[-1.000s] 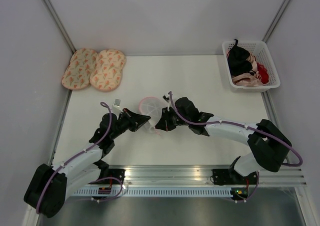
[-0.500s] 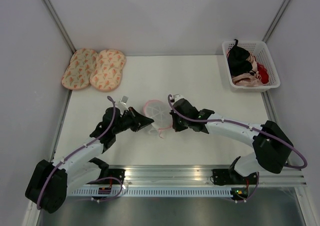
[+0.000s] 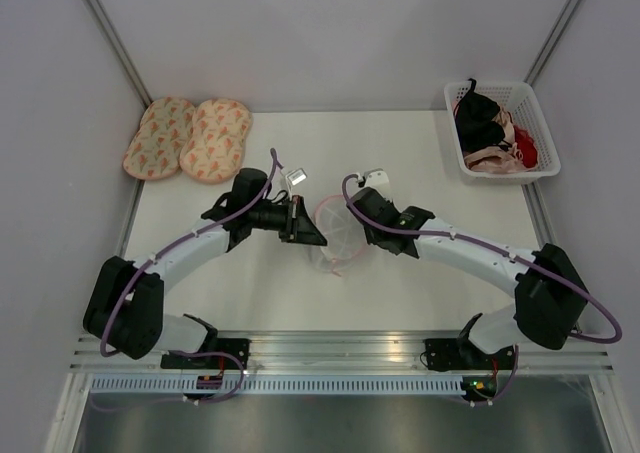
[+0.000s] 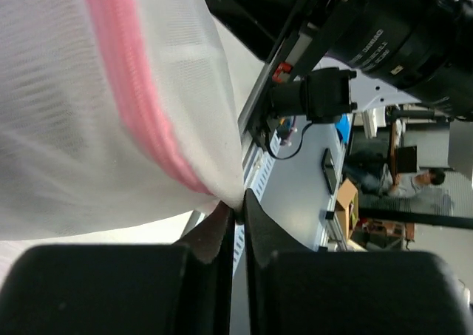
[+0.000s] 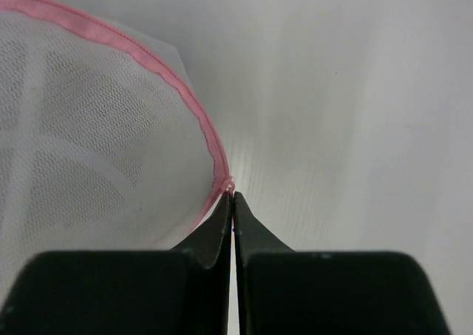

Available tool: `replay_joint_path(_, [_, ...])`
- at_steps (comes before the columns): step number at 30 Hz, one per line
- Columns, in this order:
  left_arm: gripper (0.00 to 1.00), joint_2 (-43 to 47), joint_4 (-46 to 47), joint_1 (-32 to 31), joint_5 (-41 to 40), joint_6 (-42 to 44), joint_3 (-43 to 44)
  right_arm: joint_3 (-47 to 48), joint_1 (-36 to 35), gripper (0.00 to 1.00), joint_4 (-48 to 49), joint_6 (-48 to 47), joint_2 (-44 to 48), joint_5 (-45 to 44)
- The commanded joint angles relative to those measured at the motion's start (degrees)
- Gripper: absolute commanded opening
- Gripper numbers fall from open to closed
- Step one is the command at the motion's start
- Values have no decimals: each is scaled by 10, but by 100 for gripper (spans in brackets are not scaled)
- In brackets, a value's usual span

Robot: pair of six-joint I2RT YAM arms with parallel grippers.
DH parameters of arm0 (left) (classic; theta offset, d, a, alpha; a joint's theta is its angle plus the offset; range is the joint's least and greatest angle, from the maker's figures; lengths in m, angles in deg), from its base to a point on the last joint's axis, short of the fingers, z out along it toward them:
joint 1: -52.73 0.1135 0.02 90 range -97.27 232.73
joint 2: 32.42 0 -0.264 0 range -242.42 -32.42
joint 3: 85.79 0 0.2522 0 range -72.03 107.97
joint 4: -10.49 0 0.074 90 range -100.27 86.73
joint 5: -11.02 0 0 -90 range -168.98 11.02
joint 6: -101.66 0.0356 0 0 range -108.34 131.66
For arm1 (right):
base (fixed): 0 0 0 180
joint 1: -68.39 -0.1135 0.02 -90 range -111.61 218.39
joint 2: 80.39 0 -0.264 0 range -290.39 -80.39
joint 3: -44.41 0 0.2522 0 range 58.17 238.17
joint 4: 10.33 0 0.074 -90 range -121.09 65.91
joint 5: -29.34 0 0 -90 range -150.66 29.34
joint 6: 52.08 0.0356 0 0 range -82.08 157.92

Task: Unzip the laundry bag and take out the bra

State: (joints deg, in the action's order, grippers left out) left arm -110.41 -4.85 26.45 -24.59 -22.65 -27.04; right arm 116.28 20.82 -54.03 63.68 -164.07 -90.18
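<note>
The laundry bag [image 3: 337, 231], a round white mesh pouch with pink trim, hangs between my two grippers near the table's middle. My left gripper [image 3: 318, 240] is shut on the bag's white mesh edge [image 4: 222, 180], just below the pink zipper band [image 4: 140, 106]. My right gripper [image 3: 352, 223] is shut on the pink trim [image 5: 230, 185] at the bag's rim, with the mesh and its ribs [image 5: 81, 143] to the left of it. The greyish-beige bra does not show in any view.
Two peach patterned oval pads [image 3: 190, 138] lie at the back left. A white basket [image 3: 548, 143] with black, pink and red garments stands at the back right. Grey walls close in the back and sides. A metal rail runs along the near edge.
Both grippers have moved to the right, the right one also back, with the bag held between them. The left arm has swung up and straightened out. The bag now stands more on edge.
</note>
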Motion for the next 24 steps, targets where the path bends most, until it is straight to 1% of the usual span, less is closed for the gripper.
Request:
replay_joint_path(1, [13, -15, -73, -12, 68, 107, 39, 14, 8, 1, -20, -26, 40, -47])
replay_joint_path(2, [29, -18, -104, -12, -5, 111, 44, 11, 8, 0, -20, -26, 47, -41])
replay_joint_path(3, [45, -19, -118, -12, -57, 108, 52, 9, 8, 1, -21, -30, 59, -26])
replay_joint_path(4, [70, -15, -124, -12, -102, 103, 51, 4, 8, 1, -24, -32, 64, -19])
replay_joint_path(5, [76, -12, -133, -12, -195, 81, 50, 2, 8, 0, -28, -32, 69, -13])
replay_joint_path(6, [79, -6, -135, -12, -233, 69, 44, -1, 8, 0, -29, -31, 79, -6])
replay_joint_path(7, [84, 14, -138, -12, -269, 58, 41, -7, 8, 1, -34, -33, 84, 8])
replay_joint_path(8, [85, 28, -142, -12, -342, 29, 36, -11, 8, 1, -36, -33, 88, 15])
replay_joint_path(10, [86, 70, -149, -12, -403, 0, 12, -18, 8, 0, -41, -33, 99, 43])
replay_joint_path(11, [86, 120, -152, -12, -449, -26, 1, -19, 8, 0, -42, -35, 101, 56])
replay_joint_path(13, [86, 175, -153, -13, -476, -55, -38, -26, 8, 0, -36, -40, 107, 93])
replay_joint_path(14, [86, 231, -152, -13, -481, -81, -50, -27, 8, 0, -34, -45, 106, 146])
replay_joint_path(15, [87, 254, -152, -13, -478, -95, -74, -28, 8, 0, -30, -49, 99, 188])
replay_joint_path(16, [87, 280, -153, -13, -472, -126, -87, -30, 8, 0, -17, -55, 94, 231])
replay_joint_path(17, [88, 320, -152, -13, -450, -142, -99, -32, 8, 0, -6, -58, 87, 343])
replay_joint_path(18, [89, 338, -149, -13, -435, -160, -124, -35, 8, 0, 9, -58, 78, 390])
replay_joint_path(19, [89, 350, -137, -13, -418, -179, -137, -46, 6, 0, 46, -55, 74, 437])
replay_joint_path(20, [90, 359, -129, -14, -383, -213, -149, -50, 6, 0, 65, -48, 71, 485])
replay_joint_path(21, [90, 370, -102, -14, -345, -250, -176, -60, -1, 0, 104, -31, 68, 503])
replay_joint_path(22, [90, 372, -81, -14, -344, -272, -191, -63, -3, 1, 122, -24, 67, 518])
replay_joint_path(23, [90, 372, -56, -15, -306, -294, -207, -65, -5, 1, 137, -17, 64, 531])
replay_joint_path(24, [91, 368, -28, -15, -289, -315, -240, -65, -7, 0, 147, -8, 58, 548])
